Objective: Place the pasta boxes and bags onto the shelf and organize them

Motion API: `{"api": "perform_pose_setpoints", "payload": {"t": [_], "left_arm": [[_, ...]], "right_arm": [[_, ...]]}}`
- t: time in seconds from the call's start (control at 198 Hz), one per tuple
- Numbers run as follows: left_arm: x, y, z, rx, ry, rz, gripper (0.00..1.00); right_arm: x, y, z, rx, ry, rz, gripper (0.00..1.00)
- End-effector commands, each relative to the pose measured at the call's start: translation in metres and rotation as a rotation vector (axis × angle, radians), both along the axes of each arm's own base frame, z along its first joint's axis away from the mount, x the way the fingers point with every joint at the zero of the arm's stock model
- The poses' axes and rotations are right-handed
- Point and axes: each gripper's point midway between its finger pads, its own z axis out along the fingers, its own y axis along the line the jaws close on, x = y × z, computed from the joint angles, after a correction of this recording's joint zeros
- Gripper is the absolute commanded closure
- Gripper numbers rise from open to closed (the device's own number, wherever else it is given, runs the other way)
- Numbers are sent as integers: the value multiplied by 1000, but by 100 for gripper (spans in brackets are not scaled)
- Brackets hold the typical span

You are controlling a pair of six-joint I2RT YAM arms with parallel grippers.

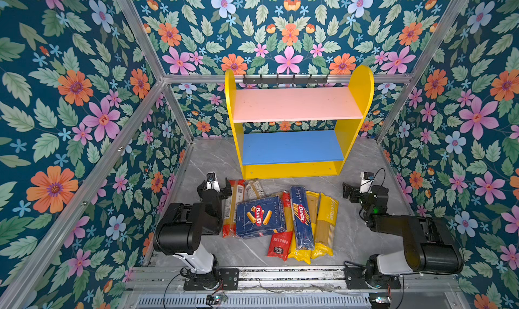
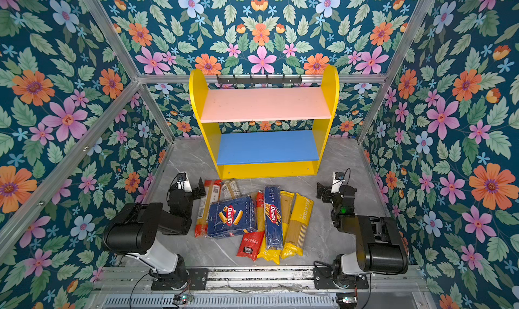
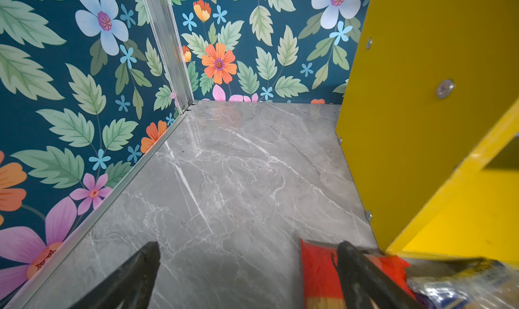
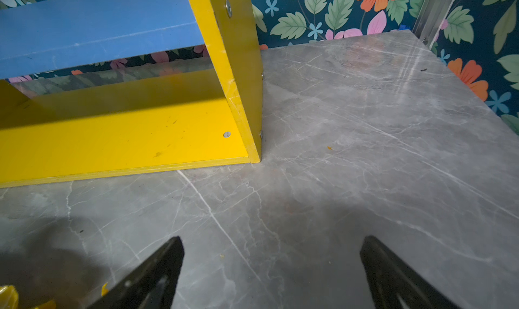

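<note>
Pasta pile on the grey desk [image 1: 359,237], near centre, between the two arms. From the right: yellow bags [image 1: 327,223], the narrow spaghetti box [image 1: 302,217] lying partly over them, a red-ended bag [image 1: 280,244], the wide rigatoni box [image 1: 259,216], and a second red-ended bag [image 1: 231,206]. Left fingers [image 3: 140,271] spread wide, grasping nothing, one above that second bag's red end. Right fingers [image 4: 157,271] likewise released, above the desk. Far centre: shelf [image 1: 366,97] with pink board [image 1: 295,104] over blue board [image 1: 292,147], standing right behind the pile.
</note>
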Motion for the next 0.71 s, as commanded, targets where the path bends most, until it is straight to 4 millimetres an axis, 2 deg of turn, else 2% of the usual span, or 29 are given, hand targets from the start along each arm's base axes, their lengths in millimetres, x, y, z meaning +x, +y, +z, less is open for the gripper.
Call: {"api": "perform_pose_setpoints", "payload": {"t": [0.0,0.192,0.302,0.449,0.6,0.701], "left_arm": [[3,-2,4,-8,-15,-13,0],[5,0,3,-27,-7,-31,1],[4,0,4,-26,-11,-32,6],[13,-5,10,-11,42,-56,16],[16,2,40,-3,47,34,19],[8,-1,67,-92,-2,55,19]], "right_arm": [[4,1,9,1,-35,8,1],[4,1,8,0,-33,6,1],[4,0,9,-3,-37,0,1],[10,-12,20,-50,35,-115,1],[4,-25,36,-76,116,-273,1],[-7,-24,46,54,188,-356,1]]}}
